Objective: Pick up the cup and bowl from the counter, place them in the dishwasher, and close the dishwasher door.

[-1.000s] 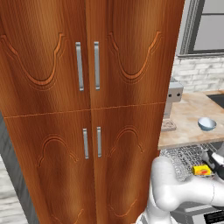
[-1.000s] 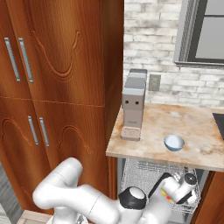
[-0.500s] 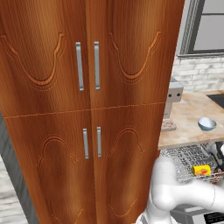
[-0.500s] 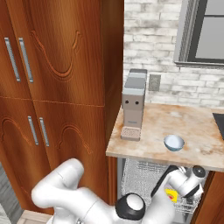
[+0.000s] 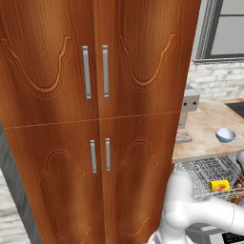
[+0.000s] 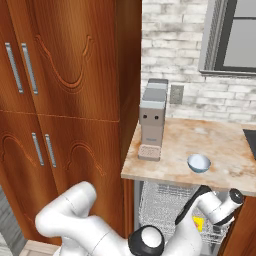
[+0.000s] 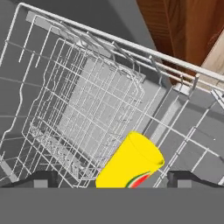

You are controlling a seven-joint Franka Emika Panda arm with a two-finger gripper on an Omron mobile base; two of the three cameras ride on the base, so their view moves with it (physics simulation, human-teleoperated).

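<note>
The yellow cup [image 7: 131, 164] with its reddish patch lies on its side in the dishwasher's silver wire rack [image 7: 87, 100]. My gripper [image 7: 113, 179] hangs just above it, open, with the finger tips [image 7: 41, 178] wide apart and clear of the cup's sides. From the base, the cup [image 5: 219, 185] [image 6: 198, 223] rests in the pulled-out rack [image 5: 202, 167] [image 6: 160, 205] under the counter [image 6: 225, 150]. The pale blue-grey bowl [image 6: 199, 163] [image 5: 225, 135] sits upright on the counter near its front edge. I cannot make out the dishwasher door.
A grey boxy appliance [image 6: 152, 120] stands at the counter's left end. The tall brown wooden cabinet [image 5: 95, 119] rises left of the rack. A brick wall and a window [image 6: 230, 35] back the counter. A dark sink edge [image 6: 250, 137] shows at far right.
The hand has lifted up and to the right, away from the cup. The cup is still in the same spot in the rack and lies free.
</note>
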